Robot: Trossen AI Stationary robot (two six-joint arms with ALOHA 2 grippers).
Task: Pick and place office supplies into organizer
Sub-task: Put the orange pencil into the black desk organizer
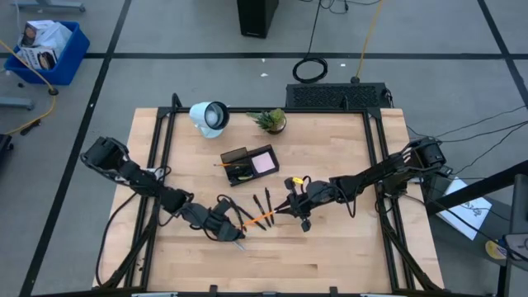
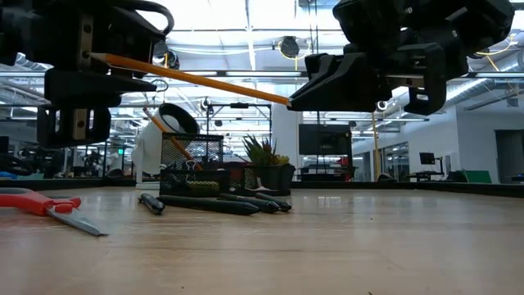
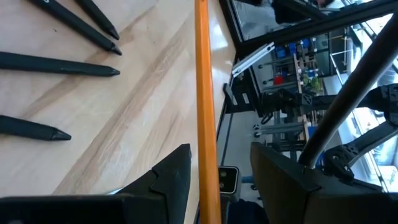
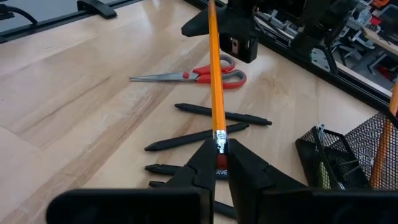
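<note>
An orange pencil [image 1: 260, 218] hangs in the air between my two grippers. My right gripper [image 4: 219, 155] is shut on its eraser end. My left gripper [image 3: 221, 165] is open, one finger on each side of the pencil's other end. Several black pens [image 4: 205, 127] lie flat on the table below, and the red-handled scissors [image 4: 199, 76] lie under the left gripper. The black mesh organizer [image 1: 247, 162] stands farther back, holding a pink sticky-note pad [image 1: 264, 161] and another orange pencil [image 4: 382, 143]. My right gripper pinches the pencil between its two fingertips at the metal ferrule [image 4: 219, 142] by the eraser. The fingers come level from the table's right and lie along the pencil. The pencil is lifted clear and rises slightly toward the left gripper [image 2: 82, 74]. My left gripper: I cannot tell whether the pencil touches its finger [image 3: 177, 171].
A small potted plant [image 1: 271, 121] and a white round lamp [image 1: 209, 117] stand at the far edge behind the organizer. A black unit with cables [image 1: 337, 96] sits beyond the table. Bare wood [image 1: 330, 256] lies at the near right.
</note>
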